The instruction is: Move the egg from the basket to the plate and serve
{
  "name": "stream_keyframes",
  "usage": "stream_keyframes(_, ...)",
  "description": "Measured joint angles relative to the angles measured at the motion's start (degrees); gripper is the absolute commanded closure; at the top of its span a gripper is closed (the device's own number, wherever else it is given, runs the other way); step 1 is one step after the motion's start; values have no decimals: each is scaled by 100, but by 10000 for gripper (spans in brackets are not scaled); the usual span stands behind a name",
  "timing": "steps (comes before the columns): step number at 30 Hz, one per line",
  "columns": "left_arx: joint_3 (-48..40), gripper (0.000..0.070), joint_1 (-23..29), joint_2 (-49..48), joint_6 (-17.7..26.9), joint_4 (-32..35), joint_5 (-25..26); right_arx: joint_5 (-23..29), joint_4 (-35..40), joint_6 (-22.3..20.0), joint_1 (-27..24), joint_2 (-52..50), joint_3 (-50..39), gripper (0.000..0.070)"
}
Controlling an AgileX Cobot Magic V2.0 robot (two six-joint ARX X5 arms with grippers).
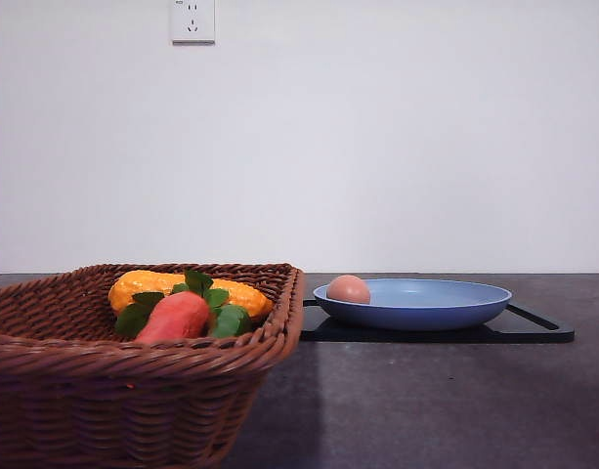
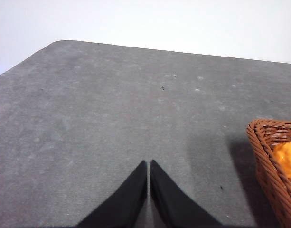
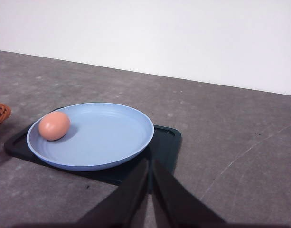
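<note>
The small smooth pinkish-tan egg [image 1: 349, 289] already lies in the wide, shallow matte blue plate [image 1: 455, 306], against the plate's left rim in the front view, a little right of centre in the frame. The plate sits on a flat black tray [image 1: 538, 330] on the grey table [image 1: 426, 401]. At lower left, the large brown woven wicker basket [image 1: 133, 391] holds an orange-red carrot-like toy with green leaves [image 1: 175, 316] and a yellow-orange bumpy toy [image 1: 143, 285] behind it, but no egg that I can see.

The left gripper [image 2: 148, 164] has its black fingers pressed together with nothing between them, over bare table with the basket's corner at the right edge of its wrist view. The right gripper [image 3: 150, 164] is likewise closed and empty, its tips just short of the plate's near rim at the bottom centre of its view.

The transfer looks done; serving seems to be what remains. To do it well, the right gripper should open first, then take the plate's rim or the tray's edge on the side away from the egg. Keep the plate level and move slowly: the egg rests loose near the rim and would likely roll with any tilt or jolt.
</note>
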Motion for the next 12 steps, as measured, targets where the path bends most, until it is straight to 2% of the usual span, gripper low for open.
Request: stream_keyframes(12,0,700,0,0,0,0,0,0,0,0,0,-1,0,700)
